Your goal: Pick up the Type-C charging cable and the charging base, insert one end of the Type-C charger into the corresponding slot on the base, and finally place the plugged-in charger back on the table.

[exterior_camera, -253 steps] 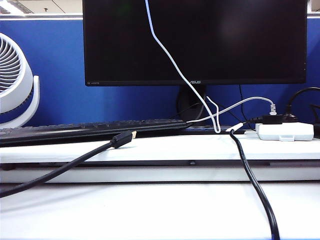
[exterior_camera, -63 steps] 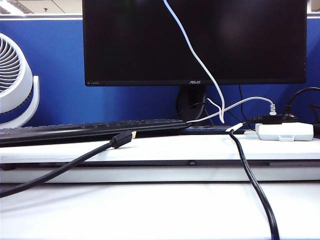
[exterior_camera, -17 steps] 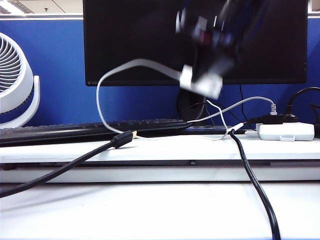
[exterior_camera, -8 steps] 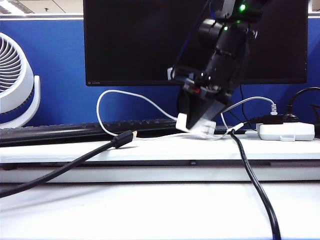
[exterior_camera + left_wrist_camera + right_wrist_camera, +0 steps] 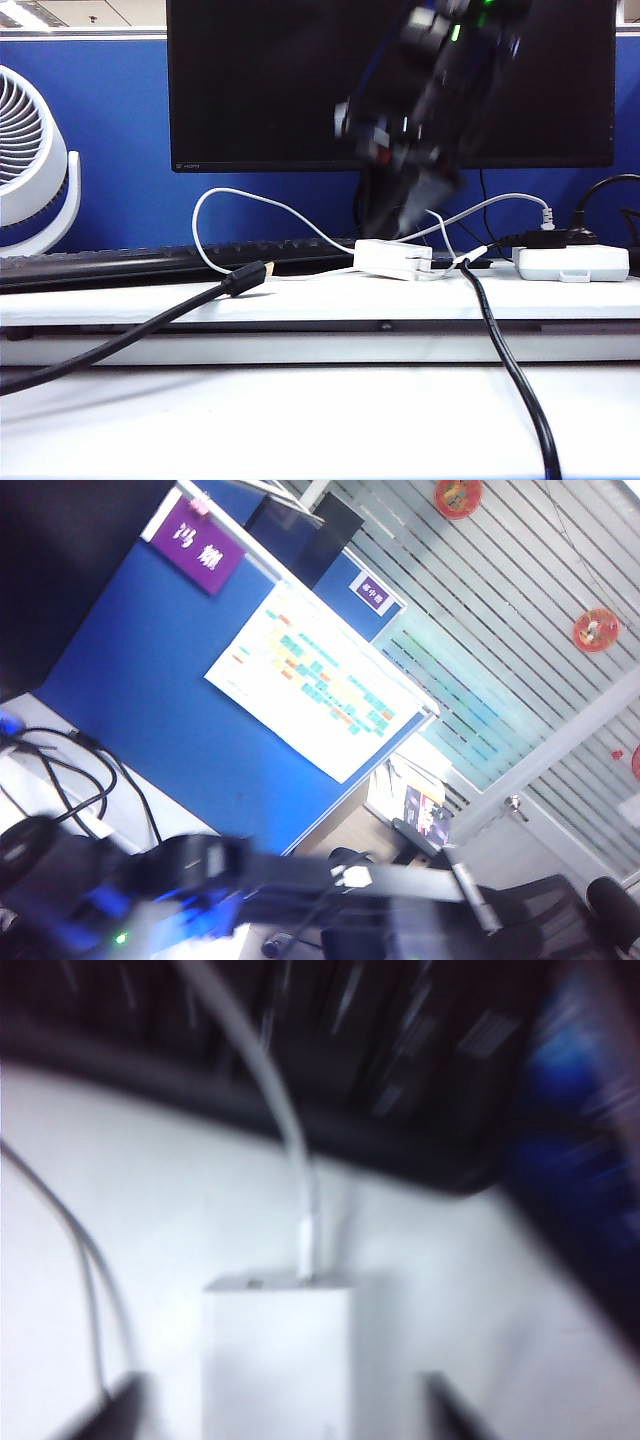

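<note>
You've got the worktop (image 5: 320,420) with its raised shelf (image 5: 150,300), and the charging base (image 5: 392,259) is lying flat on that shelf with the Type-C charging cable (image 5: 240,195) plugged in and looping off to its left. The right gripper (image 5: 425,200) is blurred just above the base, jaws wide apart, holding nothing. The left gripper isn't visible anywhere, so you can't tell.

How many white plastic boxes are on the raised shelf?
2: the small white rectangular charging base near the middle and the larger white box at the right end.
</note>
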Available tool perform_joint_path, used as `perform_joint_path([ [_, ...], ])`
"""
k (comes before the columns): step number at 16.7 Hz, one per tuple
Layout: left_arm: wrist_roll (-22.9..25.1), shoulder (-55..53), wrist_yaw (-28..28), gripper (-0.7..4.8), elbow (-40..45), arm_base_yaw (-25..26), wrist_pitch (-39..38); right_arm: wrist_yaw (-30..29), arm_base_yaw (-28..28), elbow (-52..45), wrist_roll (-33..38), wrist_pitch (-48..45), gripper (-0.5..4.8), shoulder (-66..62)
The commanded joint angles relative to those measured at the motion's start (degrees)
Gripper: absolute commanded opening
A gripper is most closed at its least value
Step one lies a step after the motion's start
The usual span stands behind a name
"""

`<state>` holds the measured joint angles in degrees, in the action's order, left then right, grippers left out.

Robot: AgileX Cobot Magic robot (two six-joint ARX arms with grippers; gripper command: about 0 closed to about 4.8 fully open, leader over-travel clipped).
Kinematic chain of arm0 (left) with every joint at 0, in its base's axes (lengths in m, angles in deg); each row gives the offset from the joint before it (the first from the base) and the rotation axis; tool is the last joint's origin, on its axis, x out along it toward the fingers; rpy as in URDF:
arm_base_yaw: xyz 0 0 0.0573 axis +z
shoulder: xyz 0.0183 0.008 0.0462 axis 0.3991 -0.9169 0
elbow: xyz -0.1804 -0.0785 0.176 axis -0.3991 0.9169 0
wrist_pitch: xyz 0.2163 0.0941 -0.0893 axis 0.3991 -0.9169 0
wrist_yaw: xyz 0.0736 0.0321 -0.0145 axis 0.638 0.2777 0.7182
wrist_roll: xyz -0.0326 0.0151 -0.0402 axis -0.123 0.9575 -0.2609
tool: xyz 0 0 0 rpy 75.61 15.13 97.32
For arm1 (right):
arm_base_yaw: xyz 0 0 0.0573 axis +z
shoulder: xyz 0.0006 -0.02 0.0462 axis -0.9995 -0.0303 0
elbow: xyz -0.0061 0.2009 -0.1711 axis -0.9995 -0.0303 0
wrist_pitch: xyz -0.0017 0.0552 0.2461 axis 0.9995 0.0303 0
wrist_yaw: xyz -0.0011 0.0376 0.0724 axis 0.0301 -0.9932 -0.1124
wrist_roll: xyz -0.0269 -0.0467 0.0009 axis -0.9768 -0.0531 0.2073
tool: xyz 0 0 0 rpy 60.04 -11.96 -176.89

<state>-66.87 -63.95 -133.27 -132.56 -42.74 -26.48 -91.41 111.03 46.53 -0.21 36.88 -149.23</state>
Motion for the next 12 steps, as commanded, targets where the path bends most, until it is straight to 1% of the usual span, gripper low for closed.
perform_joint_path([
  [1, 5.77, 1.66, 2.58, 1.03, -0.22, -0.02, -5.53, 1.14, 0.07, 0.31, 3.72, -2.25, -0.06, 5.95],
  [2, 8.76, 2.08, 2.56, 0.39, -0.22, -0.02, -9.92, 1.33, 0.07, 0.31, 5.66, -2.21, -0.01, 8.98],
  [3, 12.70, 2.60, 3.91, -0.06, -0.22, -0.02, -15.32, 1.31, 0.07, 0.31, 7.58, -2.19, -0.01, 11.85],
  [4, 18.01, 3.41, 7.63, -0.06, -0.22, -0.04, -20.92, 1.33, 0.07, 0.31, 9.84, -2.16, -0.01, 14.73],
  [5, 24.02, 4.57, 15.23, -0.06, -0.22, -0.24, -27.47, 1.33, 0.07, 0.31, 11.21, -1.97, -0.01, 17.27],
  [6, 29.38, 6.05, 32.94, -0.06, -0.22, -2.49, -34.84, 1.62, 0.07, 0.31, 11.85, -1.29, -0.01, 21.49],
  [7, 31.17, 6.88, 44.33, -0.06, -0.22, -3.91, -38.93, 1.86, 0.07, 0.31, 12.31, -1.09, -0.01, 24.06],
  [8, 31.67, 7.56, 52.09, -0.06, -0.22, -5.03, -42.66, 1.88, 0.07, 0.31, 13.27, -1.38, -0.01, 26.40],
  [9, 31.21, 8.28, 57.57, -0.06, -0.22, -6.93, -45.75, 1.90, 0.07, 0.28, 14.23, -1.84, -0.01, 28.46],
  [10, 29.97, 9.38, 62.42, -0.06, 0.00, -9.60, -46.01, 1.90, 0.07, 0.28, 14.49, -2.14, -0.01, 30.10],
  [12, 29.35, 12.48, 71.30, -0.06, -0.02, -15.30, -45.72, 1.97, 0.11, 0.28, 14.56, -2.27, -0.01, 33.73],
])
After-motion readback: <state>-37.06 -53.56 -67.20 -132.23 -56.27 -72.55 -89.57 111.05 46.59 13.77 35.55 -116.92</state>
